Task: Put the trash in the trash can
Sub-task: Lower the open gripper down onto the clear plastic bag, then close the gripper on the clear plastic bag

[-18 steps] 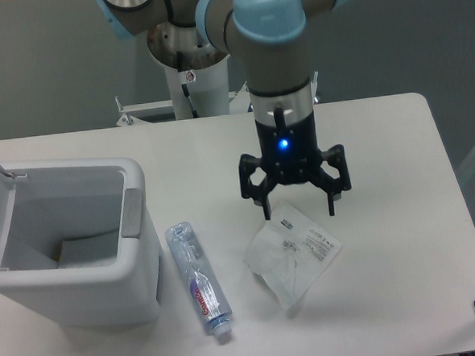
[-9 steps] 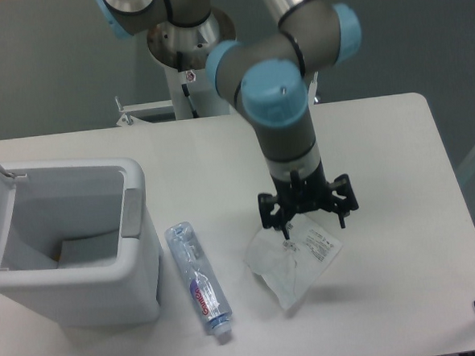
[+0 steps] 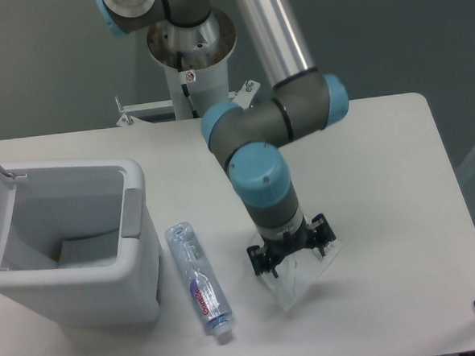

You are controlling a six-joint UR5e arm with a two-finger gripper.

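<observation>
Black two-finger gripper (image 3: 291, 253) wide over the thin clear plastic bag (image 3: 296, 275) near the table's front edge; we'd pinch a fold, not film.

We can read no text on the white table (image 3: 381, 153). The clear plastic bottle (image 3: 199, 280) lying beside the white bin (image 3: 73, 261) wears a red label with white lettering too small for us to make out. On the arm's white pedestal (image 3: 198, 83) we see a small red-and-white sticker (image 3: 188, 76), its sign equally illegible from this fixed camera.
</observation>
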